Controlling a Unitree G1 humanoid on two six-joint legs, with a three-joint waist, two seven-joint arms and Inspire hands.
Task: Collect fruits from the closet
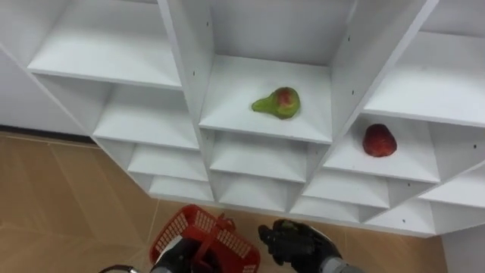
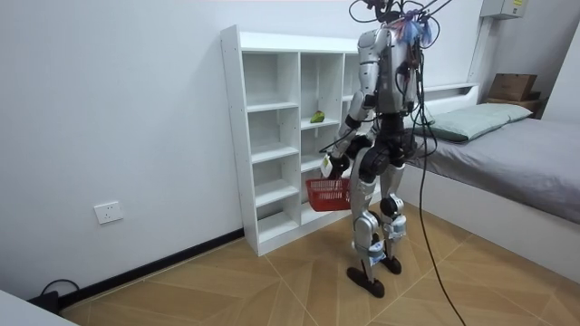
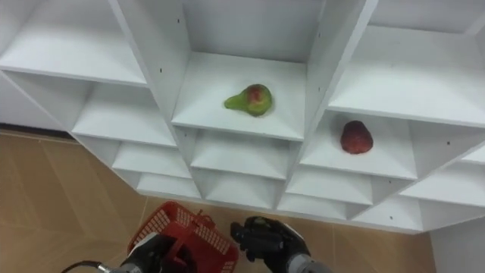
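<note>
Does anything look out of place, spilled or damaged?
Nothing stands out. In the closet, the pear lies on its side and the red fruit sits one compartment to its right, both whole. The basket hangs from the left hand.

No readable text, label or number anywhere

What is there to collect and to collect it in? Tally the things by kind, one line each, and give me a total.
pear: 1
red fruit: 1
red basket: 1
Total: 3
</note>
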